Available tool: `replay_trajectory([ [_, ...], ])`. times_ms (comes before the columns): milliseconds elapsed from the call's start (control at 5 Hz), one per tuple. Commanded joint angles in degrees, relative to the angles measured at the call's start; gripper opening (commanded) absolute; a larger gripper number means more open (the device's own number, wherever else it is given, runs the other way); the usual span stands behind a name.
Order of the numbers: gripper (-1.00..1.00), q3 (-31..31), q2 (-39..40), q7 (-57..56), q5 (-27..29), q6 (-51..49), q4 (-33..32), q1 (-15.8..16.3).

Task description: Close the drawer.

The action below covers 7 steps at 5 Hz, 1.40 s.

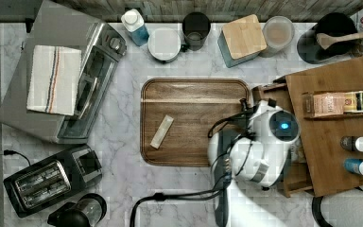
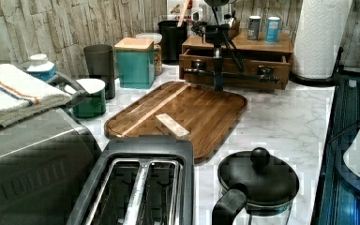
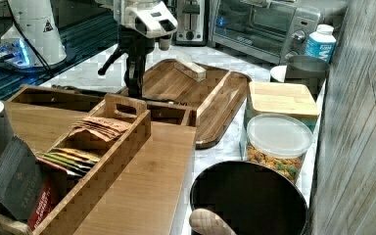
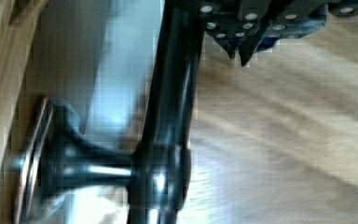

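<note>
Nearest in the left view, a toaster (image 2: 138, 185) and a black lidded pot (image 2: 258, 180) are seen. Past them a dark wooden tray (image 2: 206, 105) lies with a small wooden block (image 2: 171, 125) on it. Between one and two o'clock from the tray hangs the gripper (image 2: 218, 80), set just in front of the drawer (image 2: 236, 63). The drawer is pulled partly out of the bamboo cabinet (image 2: 239, 47). In the top view the drawer (image 1: 270, 92) is found at three o'clock from the tray, under the arm.

In the wrist view the fingertips (image 4: 247, 51) are seen pressed together with nothing pinched between them, just beside the black handle bar (image 4: 168, 116) on the side away from the drawer front.

The step in hand is judged to be the push. It would best be made with the closed fingers laid against the bar or the front near its middle, so that the drawer is not skewed on its runners. The push should be kept level and straight toward the cabinet, and eased off once the front meets the frame.

Whether the fingers touch the bar cannot be told. How far the drawer is out is best judged in the right view, where its rim (image 3: 44, 92) is partly covered by the gripper (image 3: 133, 84) and by the wooden box on the cabinet's top (image 3: 142, 191). The drawer's inside is largely hidden in the top view by the arm.
</note>
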Motion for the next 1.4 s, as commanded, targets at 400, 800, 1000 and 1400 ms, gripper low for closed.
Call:
replay_trajectory([
  [400,-1.0,-11.05,-1.67,11.51,-18.13,2.18,14.67,-3.26],
  [800,-1.0,-12.78,-5.7,17.84,-20.57,2.85,10.15,-0.83],
  [1000,-1.0,-12.83,-5.7,17.83,-20.56,2.85,10.14,-0.77],
  [1400,-1.0,-12.6,-5.7,17.85,-20.61,2.83,10.15,-1.0],
])
